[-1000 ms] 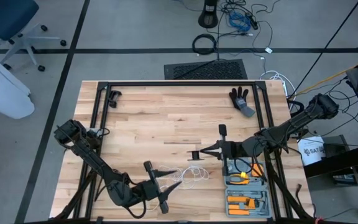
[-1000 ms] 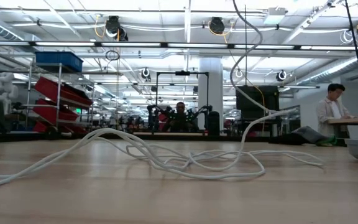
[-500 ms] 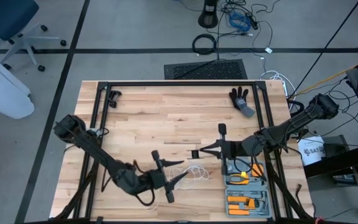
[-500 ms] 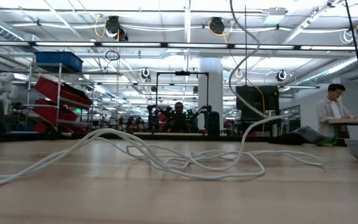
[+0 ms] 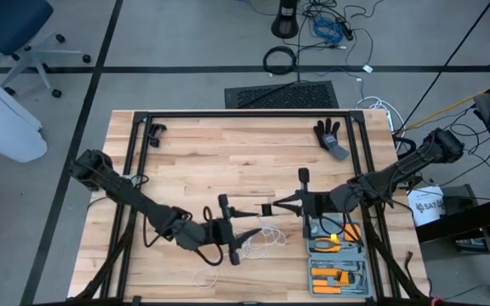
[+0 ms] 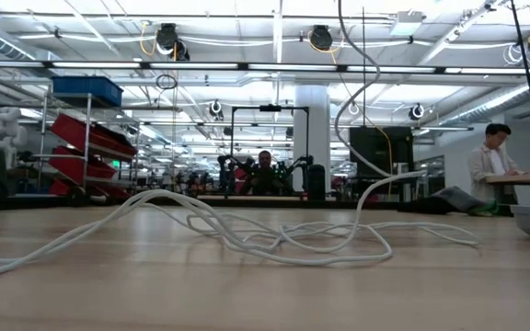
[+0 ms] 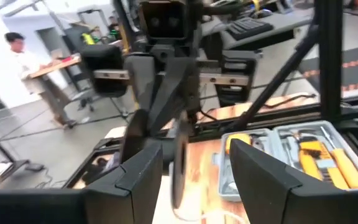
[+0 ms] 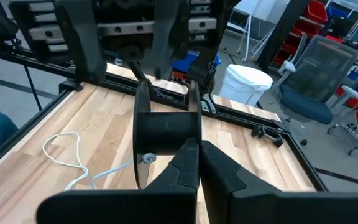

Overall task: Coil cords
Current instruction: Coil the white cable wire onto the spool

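The small black reel (image 5: 266, 209) hangs above the middle of the table, and my right gripper (image 5: 281, 204) is shut on it. The thin white cord drops from the reel (image 6: 366, 101) and lies in loose loops (image 5: 266, 240) on the wood. These loops also show in the low view (image 6: 247, 234) and the right wrist view (image 8: 67, 155). My left gripper (image 5: 252, 233) stands open just near-left of the reel, above the loops, pointing level at it. In the left wrist view the reel (image 7: 179, 168) shows edge-on beyond the open fingers. Nothing is between them. My right gripper pinches the rim of one flange (image 8: 194, 124) of the reel between its two shut fingers, at their free ends. The fingers come nearly level from the table's right side. The reel is lifted clear of the table, and the cord hangs slack from it.
A grey tool tray (image 5: 339, 259) with orange-handled tools lies at the near right, beside the right arm. A black glove (image 5: 330, 136) lies at the far right and a small black clip (image 5: 154, 132) at the far left. A black frame (image 5: 228, 113) edges the table. A person (image 6: 493, 161) stands in the room behind.
My left gripper has swung from the near edge toward the far right, closing on the reel, and has turned so it points at it; it stays open. The right gripper and the reel have kept their place, and the loops on the table lie as before.
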`<move>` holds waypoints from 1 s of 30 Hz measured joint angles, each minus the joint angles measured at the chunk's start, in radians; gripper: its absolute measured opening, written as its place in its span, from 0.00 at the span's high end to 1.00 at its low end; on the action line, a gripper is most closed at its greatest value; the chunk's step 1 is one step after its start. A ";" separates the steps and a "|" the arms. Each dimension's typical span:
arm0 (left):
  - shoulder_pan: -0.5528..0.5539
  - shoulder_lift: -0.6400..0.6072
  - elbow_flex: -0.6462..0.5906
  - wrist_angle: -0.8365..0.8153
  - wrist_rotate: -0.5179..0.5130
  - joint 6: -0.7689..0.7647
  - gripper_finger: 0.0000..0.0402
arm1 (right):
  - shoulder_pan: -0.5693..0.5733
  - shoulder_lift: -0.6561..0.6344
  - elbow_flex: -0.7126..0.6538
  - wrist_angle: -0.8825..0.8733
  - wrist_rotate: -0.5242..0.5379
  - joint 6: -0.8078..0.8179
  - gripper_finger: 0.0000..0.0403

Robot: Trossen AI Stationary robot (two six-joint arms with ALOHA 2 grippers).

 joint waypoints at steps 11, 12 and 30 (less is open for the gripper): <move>0.045 0.000 0.000 -0.043 0.124 -0.007 0.61 | -0.004 0.000 0.000 0.000 -0.022 0.007 1.00; 0.046 0.000 0.000 -0.043 0.128 -0.007 0.63 | -0.004 0.000 0.000 0.000 -0.022 0.011 1.00; 0.057 0.001 0.000 -0.041 0.138 -0.031 0.97 | -0.004 0.000 0.000 -0.002 -0.028 0.012 1.00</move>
